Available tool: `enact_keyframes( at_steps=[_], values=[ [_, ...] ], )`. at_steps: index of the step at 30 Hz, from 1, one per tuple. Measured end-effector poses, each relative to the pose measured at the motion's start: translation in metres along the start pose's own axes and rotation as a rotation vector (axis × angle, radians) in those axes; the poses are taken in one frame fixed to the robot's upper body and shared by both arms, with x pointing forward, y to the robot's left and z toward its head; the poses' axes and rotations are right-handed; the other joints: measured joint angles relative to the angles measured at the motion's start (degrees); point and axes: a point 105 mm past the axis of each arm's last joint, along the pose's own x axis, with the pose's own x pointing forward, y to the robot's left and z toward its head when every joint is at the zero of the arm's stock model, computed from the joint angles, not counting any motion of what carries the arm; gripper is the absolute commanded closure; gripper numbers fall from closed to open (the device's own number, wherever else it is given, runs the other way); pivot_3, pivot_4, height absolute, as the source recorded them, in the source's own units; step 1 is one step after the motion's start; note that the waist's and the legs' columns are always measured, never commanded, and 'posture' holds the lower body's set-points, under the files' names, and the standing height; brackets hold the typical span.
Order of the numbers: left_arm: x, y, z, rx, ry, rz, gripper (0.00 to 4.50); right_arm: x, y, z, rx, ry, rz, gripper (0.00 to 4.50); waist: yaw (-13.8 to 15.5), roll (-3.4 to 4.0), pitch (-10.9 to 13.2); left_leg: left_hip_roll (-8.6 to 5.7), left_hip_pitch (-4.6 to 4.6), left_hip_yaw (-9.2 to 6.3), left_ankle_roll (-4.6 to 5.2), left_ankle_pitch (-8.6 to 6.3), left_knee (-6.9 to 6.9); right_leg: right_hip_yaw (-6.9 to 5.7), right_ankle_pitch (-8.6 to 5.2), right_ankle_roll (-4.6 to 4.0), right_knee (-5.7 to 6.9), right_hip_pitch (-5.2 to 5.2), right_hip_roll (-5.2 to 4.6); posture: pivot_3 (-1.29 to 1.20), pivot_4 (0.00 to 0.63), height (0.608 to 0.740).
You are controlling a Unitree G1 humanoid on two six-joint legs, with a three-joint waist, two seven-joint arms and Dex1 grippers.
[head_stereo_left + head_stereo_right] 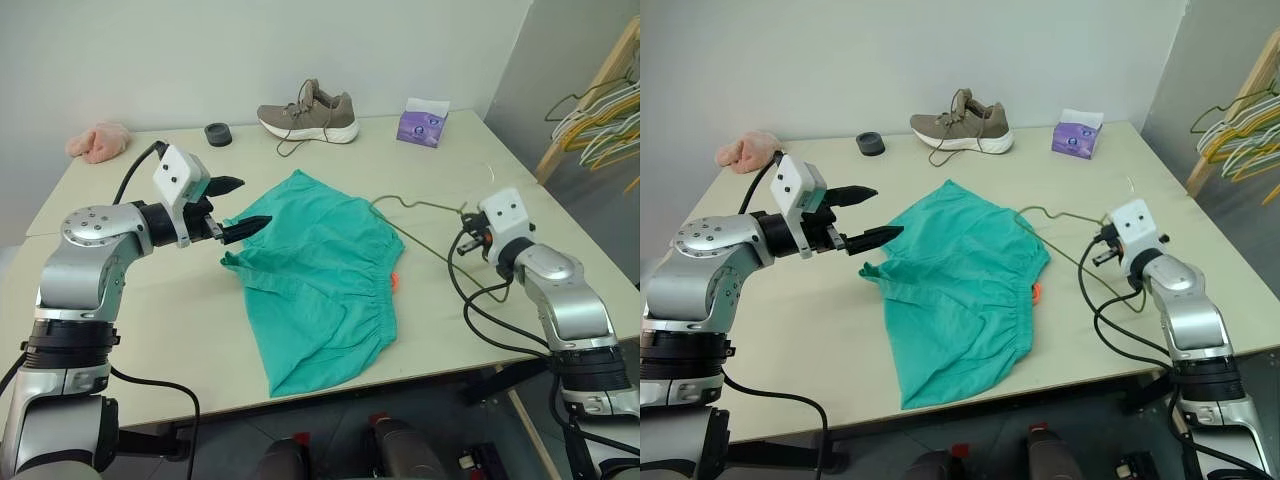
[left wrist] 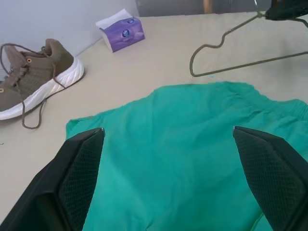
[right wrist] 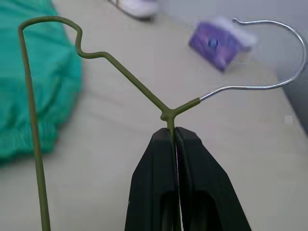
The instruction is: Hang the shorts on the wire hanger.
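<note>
A: Where are the shorts (image 1: 318, 275) found?

B: They are spread flat on the table (image 1: 150, 330), near its middle. The waistband is turned toward the right, and a small orange drawstring is seen at that edge.

A: And how is the left gripper (image 1: 238, 206) placed to them?

B: It is held above the table at the left edge of the shorts, pointed across them. Its fingers (image 2: 82, 178) are spread wide and nothing is held between them. In the left wrist view the green cloth is seen just ahead, between the two fingers.

A: What is seen of the hanger (image 3: 96, 55)?

B: It is pinched by the right gripper (image 3: 172, 139) at the neck, where the hook joins the body. The jaws are pressed together on the wire. The hanger is reached out from the gripper toward the shorts, and its far corner is close by the waistband.

A: What else is noted on the table?

B: A shoe (image 1: 310, 112), a purple tissue pack (image 1: 421, 123), a pink cloth (image 1: 98, 141) and a small black ring (image 1: 218, 133) are lying along the far edge, well apart from the shorts.
</note>
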Motion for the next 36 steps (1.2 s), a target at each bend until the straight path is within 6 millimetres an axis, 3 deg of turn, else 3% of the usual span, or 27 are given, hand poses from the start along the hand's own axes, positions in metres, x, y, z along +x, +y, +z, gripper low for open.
enact_keyframes(
  at_steps=[4, 8, 12, 16, 23, 31, 36],
  values=[
    [0.002, 0.002, 0.007, -0.053, -0.038, -0.026, 0.02, 0.002, 0.017, 0.039, -0.173, -0.156, 0.069, 4.50, 0.0, -0.01, 0.0, -0.06, -0.02, 0.02, 0.00, 0.00, 0.02, 0.00, 0.00, 0.00, -0.01, 0.00, 0.01, -0.17, 0.113, 0.740],
    [0.005, -0.012, 0.010, -0.125, -0.040, -0.164, 0.02, -0.002, 0.038, 0.081, -0.350, -0.344, 0.156, 4.50, -0.1, -0.02, 0.0, -0.07, -0.02, 0.02, -0.01, 0.00, 0.03, 0.01, 0.00, 0.00, -0.02, 0.01, 0.03, -0.17, 0.113, 0.740],
    [0.005, -0.022, 0.002, -0.140, 0.016, -0.259, 0.02, -0.007, 0.060, 0.096, -0.445, -0.444, 0.260, 4.50, -0.1, -0.02, 0.0, -0.07, -0.01, 0.01, -0.01, 0.00, 0.03, 0.00, 0.00, 0.00, 0.00, 0.01, 0.03, -0.17, 0.114, 0.740],
    [0.009, -0.017, -0.010, -0.149, 0.080, -0.270, 0.02, -0.016, 0.082, 0.116, -0.521, -0.564, 0.352, 4.50, -0.1, -0.03, 0.1, -0.06, -0.01, 0.00, -0.01, 0.00, 0.04, -0.01, 0.00, -0.01, 0.00, 0.01, 0.05, -0.18, 0.116, 0.740],
    [-0.003, -0.037, -0.031, -0.161, 0.193, -0.426, 0.02, -0.022, 0.092, 0.125, -0.566, -0.628, 0.397, 4.50, -0.3, -0.11, 0.1, -0.05, -0.02, 0.00, -0.01, 0.00, 0.04, 0.00, 0.15, -0.28, 0.01, 0.00, 0.01, -0.19, 0.114, 0.740],
    [-0.003, -0.042, -0.032, -0.153, 0.206, -0.456, 0.02, -0.023, 0.095, 0.134, -0.575, -0.665, 0.404, 4.50, -0.5, -0.13, 0.2, -0.05, -0.02, -0.02, -0.01, -0.01, 0.05, -0.01, 0.14, -0.26, 0.01, 0.00, 0.01, -0.19, 0.112, 0.740],
    [0.001, -0.043, -0.034, -0.152, 0.209, -0.454, 1.19, -0.024, 0.097, 0.136, -0.570, -0.674, 0.406, 4.50, -0.5, -0.13, 0.2, -0.05, -0.02, -0.02, -0.01, 0.00, 0.06, -0.02, 0.15, -0.28, 0.01, 0.00, 0.00, -0.19, 0.111, 0.740]
  ],
)
